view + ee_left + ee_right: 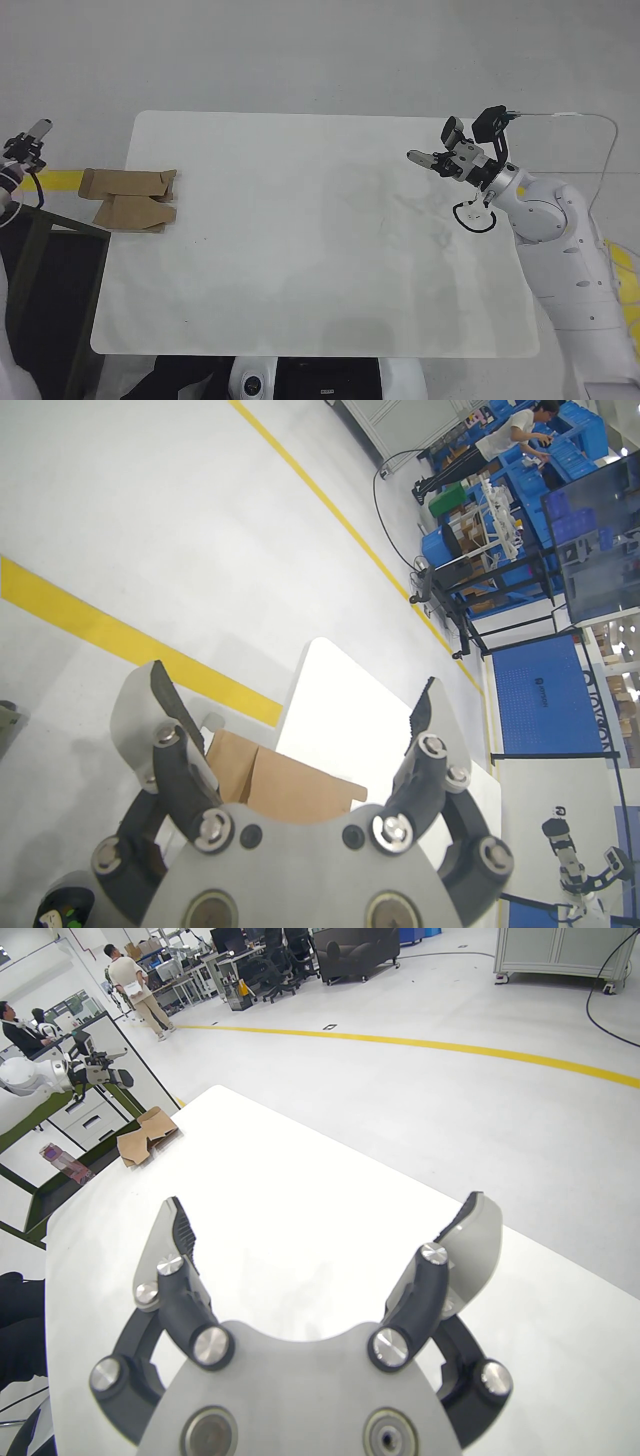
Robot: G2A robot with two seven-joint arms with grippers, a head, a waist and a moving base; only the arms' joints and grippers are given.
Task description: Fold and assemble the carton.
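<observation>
Flat brown carton [130, 198] lies unfolded at the table's [300, 280] left edge, near the far corner, one end poking out past the rim. In the left wrist view the carton [285, 780] is partly hidden behind the pincer's own body, so its flaps are hard to make out there. The left gripper [292, 680] hangs off the table just beyond the carton, jaws spread wide, nothing between them; in the top view its arm is cut off at the frame edge. Well apart across the table, the right gripper [324, 1205] hovers over bare tabletop, jaws also spread, holding nothing, with the carton [145, 1138] small at the far corner.
</observation>
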